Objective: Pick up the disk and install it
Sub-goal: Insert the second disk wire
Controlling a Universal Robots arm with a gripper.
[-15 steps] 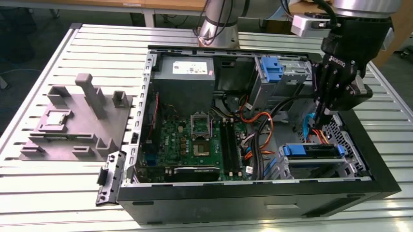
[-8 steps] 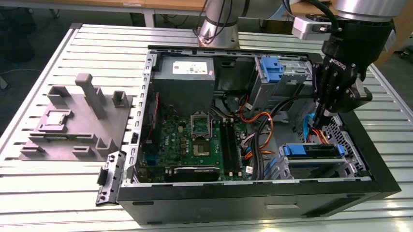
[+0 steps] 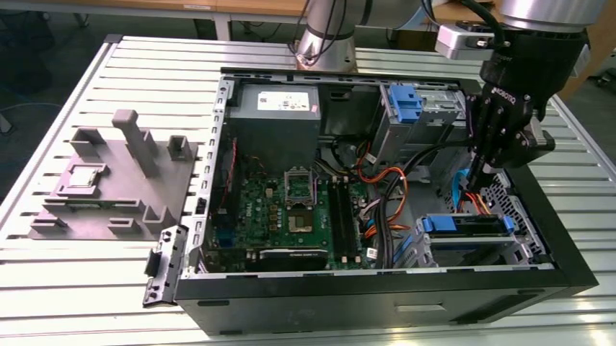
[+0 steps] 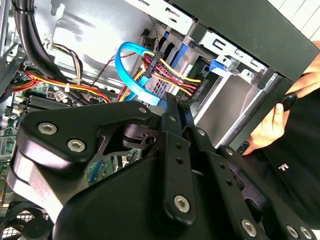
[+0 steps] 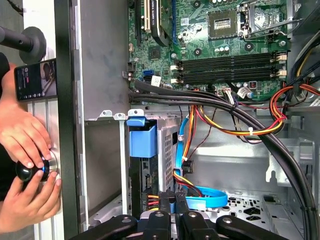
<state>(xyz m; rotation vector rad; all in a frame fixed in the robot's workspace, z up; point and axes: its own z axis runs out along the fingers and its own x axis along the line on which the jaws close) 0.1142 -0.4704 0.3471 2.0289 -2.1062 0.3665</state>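
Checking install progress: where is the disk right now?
The disk sits in the lower drive cage inside the computer case, at the exterior view's right, close under the gripper and beside the cable bundle.

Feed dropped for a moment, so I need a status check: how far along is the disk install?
Looks done: the flat grey metal disk in its blue plastic carrier sits inside the silver drive bay, not in the hand. In hand: the black hand hangs low in the case beside that bay, at the cable bundle. Left: I cannot tell whether the disk is fully seated.
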